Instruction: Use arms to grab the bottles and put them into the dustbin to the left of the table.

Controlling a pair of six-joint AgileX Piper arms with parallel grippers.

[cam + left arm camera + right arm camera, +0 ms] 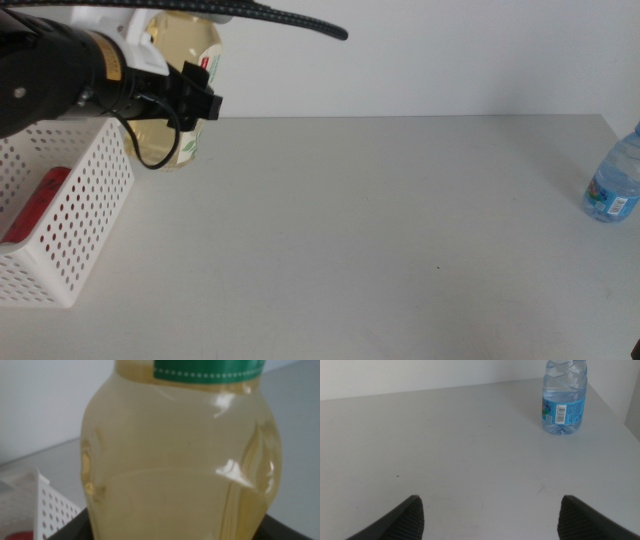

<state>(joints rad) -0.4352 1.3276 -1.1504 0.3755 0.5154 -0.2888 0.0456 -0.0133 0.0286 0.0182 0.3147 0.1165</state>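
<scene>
Place: a robot test bench, lab-like rather than a home.
Surface: a wide, plain light-grey tabletop [380, 230], matte and bare of household clutter.
Backdrop: a blank white wall [450, 55] right behind the tabletop.
Equipment: a black robot arm [60, 75] with cabling reaching in over a white perforated basket [80, 210].
Props: a yellow tea bottle [180, 460] and a clear water bottle [563, 397].

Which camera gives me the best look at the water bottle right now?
Right wrist view: the water bottle stands upright on the table, label and barcode readable, cap cropped. Middle view catches only its lower part at the right edge. Left wrist view doesn't show it.
</scene>
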